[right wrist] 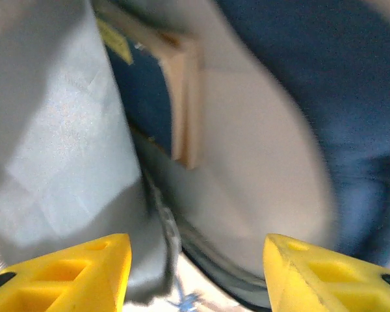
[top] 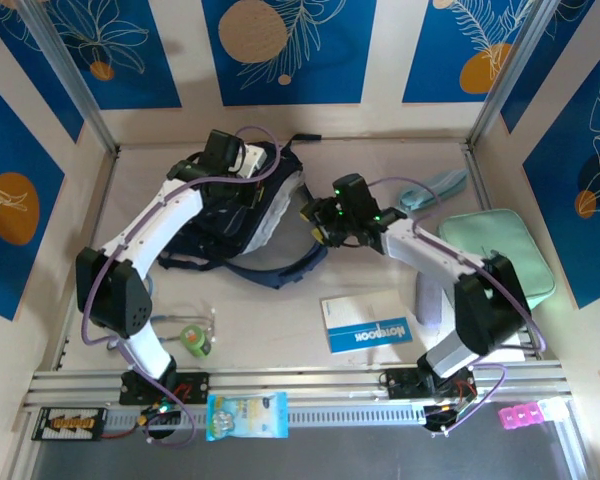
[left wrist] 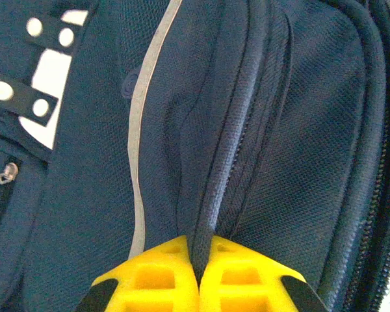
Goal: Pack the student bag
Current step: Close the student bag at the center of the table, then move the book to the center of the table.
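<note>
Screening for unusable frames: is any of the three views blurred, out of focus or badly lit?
Left wrist view: sharp, weave and zipper of the student bag crisp, its white patch slightly blown out. Right wrist view: heavy blur, the bag's blue and the pale surfaces smeared. Top external view: in focus, evenly lit, no glare.

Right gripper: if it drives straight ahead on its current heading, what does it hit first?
Most likely the student bag: the open right gripper points at its pale side. The wrist view is blurred, so the gap is unclear.
</note>
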Controlling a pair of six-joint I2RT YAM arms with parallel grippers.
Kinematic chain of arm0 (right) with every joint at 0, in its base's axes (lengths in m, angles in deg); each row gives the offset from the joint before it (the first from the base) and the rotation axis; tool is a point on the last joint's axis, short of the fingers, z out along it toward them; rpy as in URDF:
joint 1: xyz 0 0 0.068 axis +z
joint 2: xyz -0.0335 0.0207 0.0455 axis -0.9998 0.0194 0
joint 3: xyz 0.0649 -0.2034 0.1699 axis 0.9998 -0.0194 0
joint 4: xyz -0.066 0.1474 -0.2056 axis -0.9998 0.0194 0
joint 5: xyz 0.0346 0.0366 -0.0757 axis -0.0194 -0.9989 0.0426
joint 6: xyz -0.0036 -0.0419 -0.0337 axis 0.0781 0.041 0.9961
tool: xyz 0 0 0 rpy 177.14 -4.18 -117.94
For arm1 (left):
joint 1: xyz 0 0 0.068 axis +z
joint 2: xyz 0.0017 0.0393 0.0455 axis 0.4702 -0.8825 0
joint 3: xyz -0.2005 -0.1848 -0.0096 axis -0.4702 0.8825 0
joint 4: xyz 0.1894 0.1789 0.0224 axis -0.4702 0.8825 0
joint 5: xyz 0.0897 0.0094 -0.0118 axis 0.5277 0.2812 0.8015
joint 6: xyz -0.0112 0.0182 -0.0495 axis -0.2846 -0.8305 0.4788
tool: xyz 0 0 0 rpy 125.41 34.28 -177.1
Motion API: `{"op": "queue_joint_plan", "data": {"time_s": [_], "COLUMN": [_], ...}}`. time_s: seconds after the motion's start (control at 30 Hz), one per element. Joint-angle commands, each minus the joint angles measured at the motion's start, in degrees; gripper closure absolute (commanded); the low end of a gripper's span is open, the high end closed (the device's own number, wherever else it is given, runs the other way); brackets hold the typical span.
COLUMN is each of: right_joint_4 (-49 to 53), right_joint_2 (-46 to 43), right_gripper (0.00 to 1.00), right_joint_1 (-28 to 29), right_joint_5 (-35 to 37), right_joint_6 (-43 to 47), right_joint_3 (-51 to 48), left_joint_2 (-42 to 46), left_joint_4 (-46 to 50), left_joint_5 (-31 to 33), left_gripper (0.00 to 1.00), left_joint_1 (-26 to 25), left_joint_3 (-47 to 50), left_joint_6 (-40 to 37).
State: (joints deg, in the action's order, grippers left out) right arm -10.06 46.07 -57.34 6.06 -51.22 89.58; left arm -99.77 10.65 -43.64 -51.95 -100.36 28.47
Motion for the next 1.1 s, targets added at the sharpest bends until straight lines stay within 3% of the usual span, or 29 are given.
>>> {"op": "queue_joint_plan", "data": {"time_s": [0.0, 0.03, 0.13, 0.23, 0.33, 0.57, 0.7, 0.9, 1.07], "right_joint_4": [12.48, 14.99, 20.60, 24.61, 26.05, 21.64, 20.85, 17.92, 22.18], "right_joint_2": [-6.78, -8.68, -13.83, -18.22, -20.92, -16.00, -13.22, -9.61, -8.67], "right_gripper": [0.44, 0.44, 0.44, 0.44, 0.44, 0.42, 0.42, 0.42, 0.42], "right_joint_1": [-0.89, -1.11, -1.56, -1.52, -1.32, 1.66, 3.87, 3.59, 2.88], "right_joint_5": [9.92, 11.79, 14.61, 15.69, 14.62, 3.54, 4.92, 4.03, 7.15], "right_joint_6": [7.74, 7.91, 8.38, 7.28, 8.01, 9.39, 4.86, 5.29, 1.06], "right_joint_3": [-4.82, -6.41, -10.92, -14.91, -18.24, -19.94, -20.31, -20.55, -21.30], "left_joint_2": [0.69, 1.63, 5.02, 9.22, 13.53, 18.38, 19.03, 19.20, 19.03], "left_joint_4": [-3.23, -4.46, -8.57, -12.79, -16.87, -19.98, -19.83, -19.65, -19.78], "left_joint_5": [-0.18, -0.90, -3.38, -5.59, -7.39, -4.95, -4.77, -5.29, -6.53], "left_gripper": [1.00, 0.97, 0.62, 0.36, 0.23, 0.08, 0.00, 0.00, 0.00], "left_joint_1": [1.51, 1.55, 1.71, 1.74, 1.84, 1.88, 2.02, 2.02, 2.02], "left_joint_3": [4.14, 6.46, 12.68, 17.58, 21.13, 23.00, 22.85, 23.09, 23.07], "left_joint_6": [-1.55, -1.05, 1.67, 5.66, 9.38, 12.74, 12.49, 12.58, 12.59]}}
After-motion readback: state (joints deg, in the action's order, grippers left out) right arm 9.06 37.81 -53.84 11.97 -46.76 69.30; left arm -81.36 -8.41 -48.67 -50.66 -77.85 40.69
